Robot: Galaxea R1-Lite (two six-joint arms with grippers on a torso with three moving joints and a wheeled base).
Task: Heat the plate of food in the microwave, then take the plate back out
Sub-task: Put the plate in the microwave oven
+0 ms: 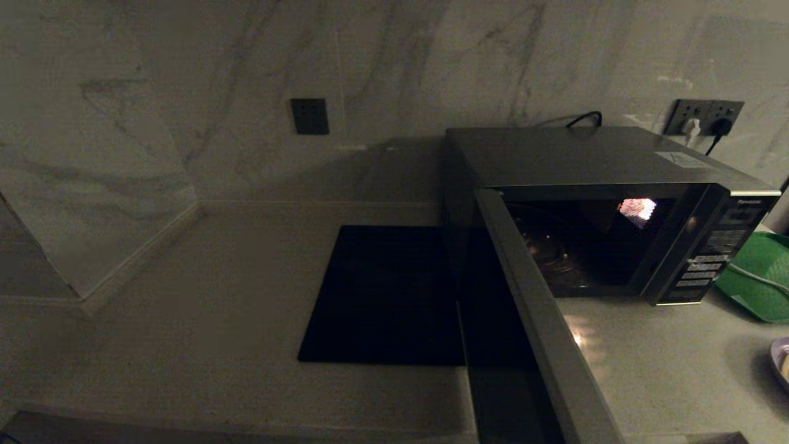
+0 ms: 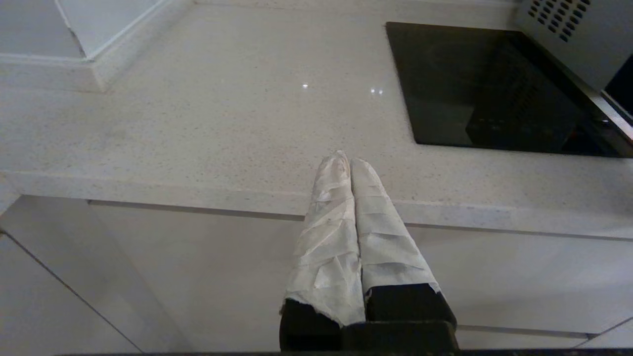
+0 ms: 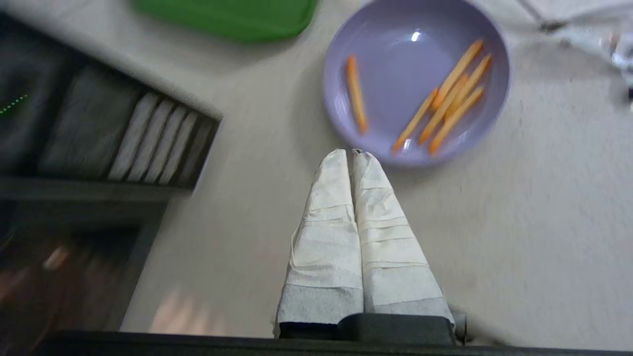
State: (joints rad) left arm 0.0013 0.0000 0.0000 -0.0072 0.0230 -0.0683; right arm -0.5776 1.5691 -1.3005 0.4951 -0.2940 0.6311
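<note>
The microwave stands at the back right of the counter with its door swung wide open toward me and its lit cavity empty. The plate of food, a pale-lavender dish holding several orange fries, rests on the counter right of the microwave; only its rim shows in the head view. My right gripper hovers shut and empty just short of the plate's near rim. My left gripper is shut and empty, parked over the counter's front edge, left of the microwave.
A flat black square mat lies on the counter left of the open door. A green tray with a white cable across it sits right of the microwave, behind the plate. A wall socket holds the plug.
</note>
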